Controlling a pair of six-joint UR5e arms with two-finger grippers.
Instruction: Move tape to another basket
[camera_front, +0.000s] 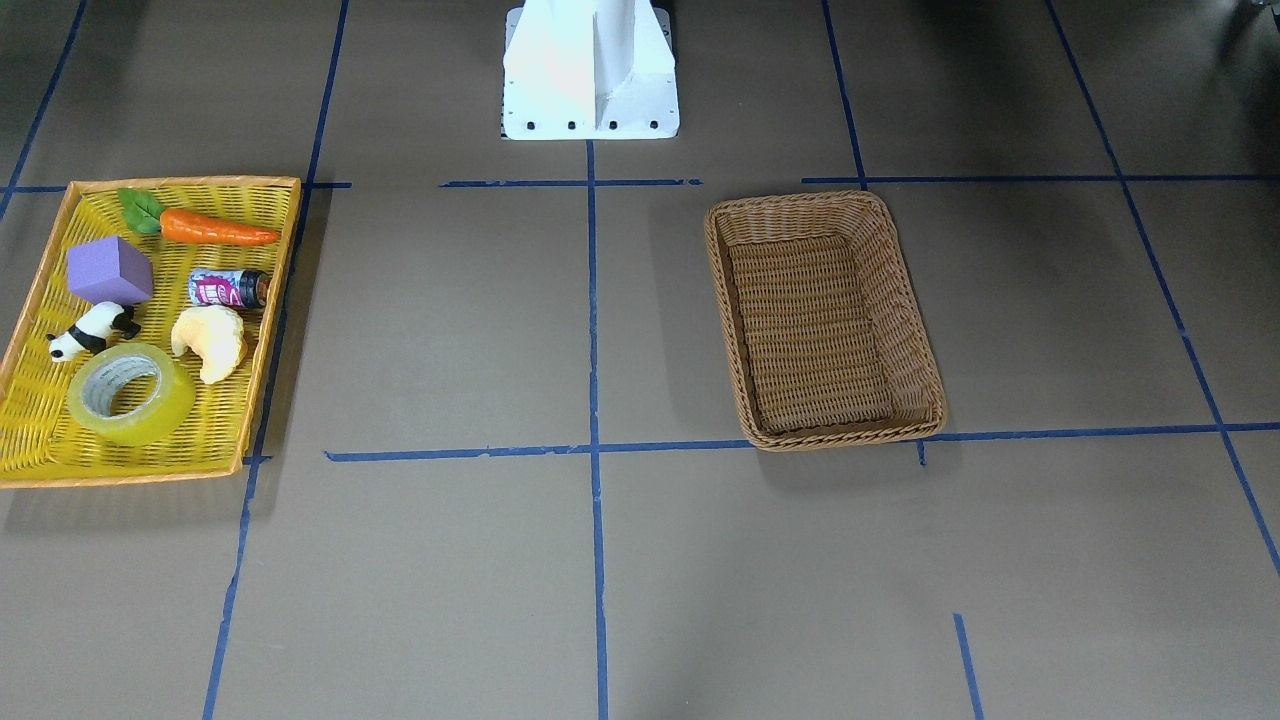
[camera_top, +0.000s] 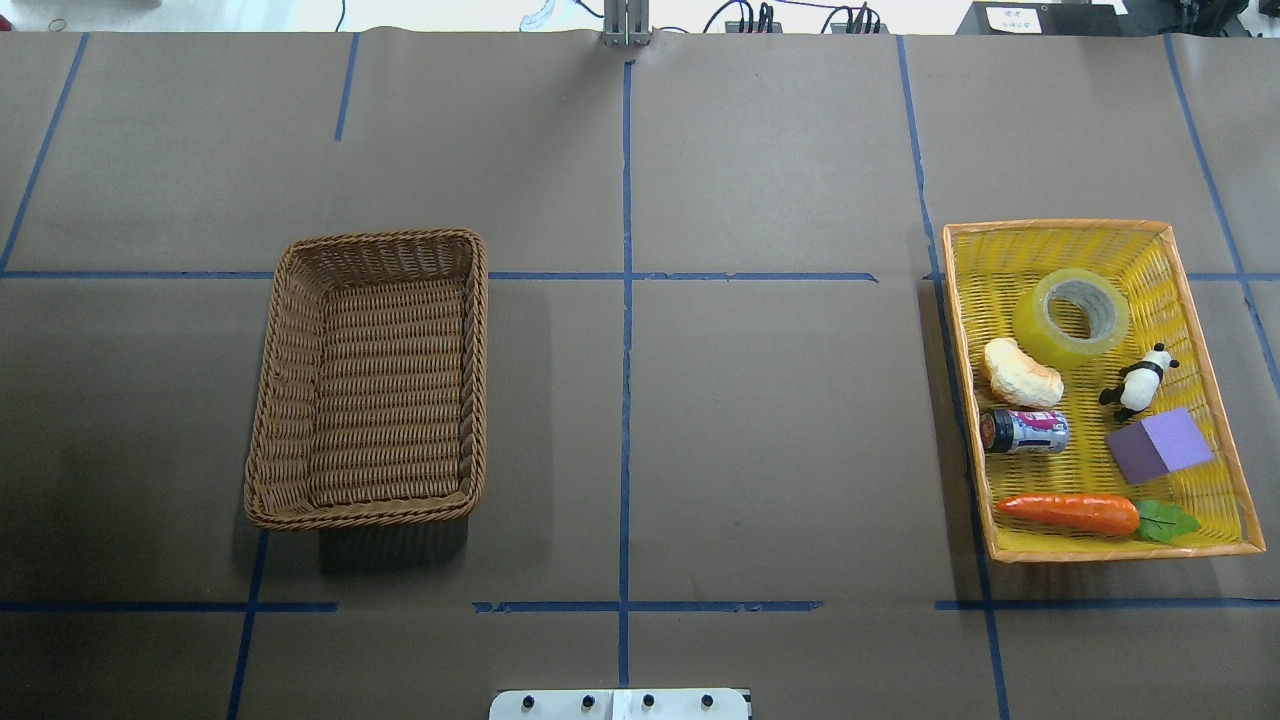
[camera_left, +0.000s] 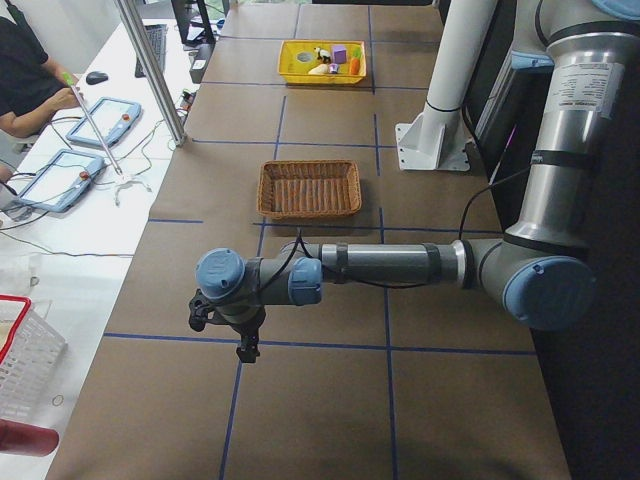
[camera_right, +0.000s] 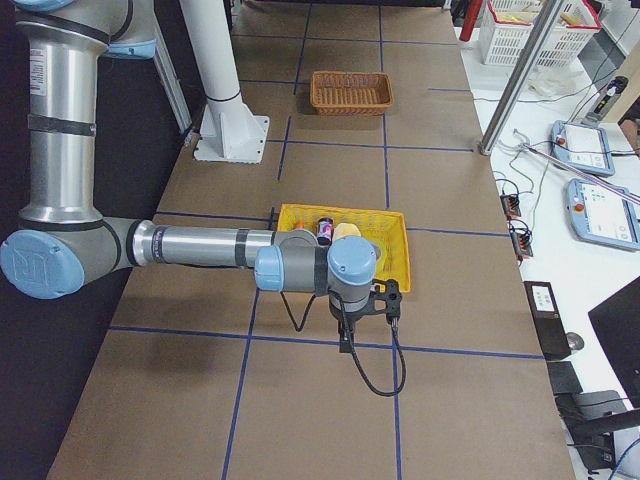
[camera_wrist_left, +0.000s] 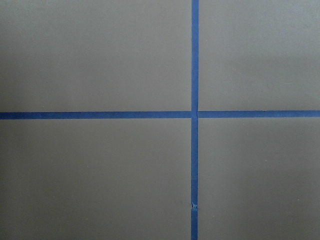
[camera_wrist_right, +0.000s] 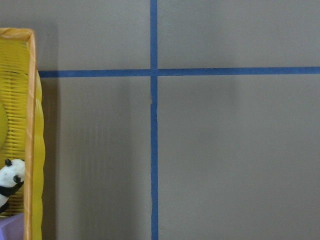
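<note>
Yellow-green tape (camera_top: 1071, 317) lies flat in yellow tray (camera_top: 1165, 265) w/ toy panda (camera_top: 1138, 380) just beside; wicker basket (camera_top: 280, 400) well apart. Left hand (camera_left: 244, 346) & right hand (camera_right: 345, 345) hover over table (camera_top: 750, 450); spread or pressed together, can't tell.

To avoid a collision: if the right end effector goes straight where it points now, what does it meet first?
The right end effector points down, so it would probably meet the table first, beside the yellow tray, not in it.
</note>
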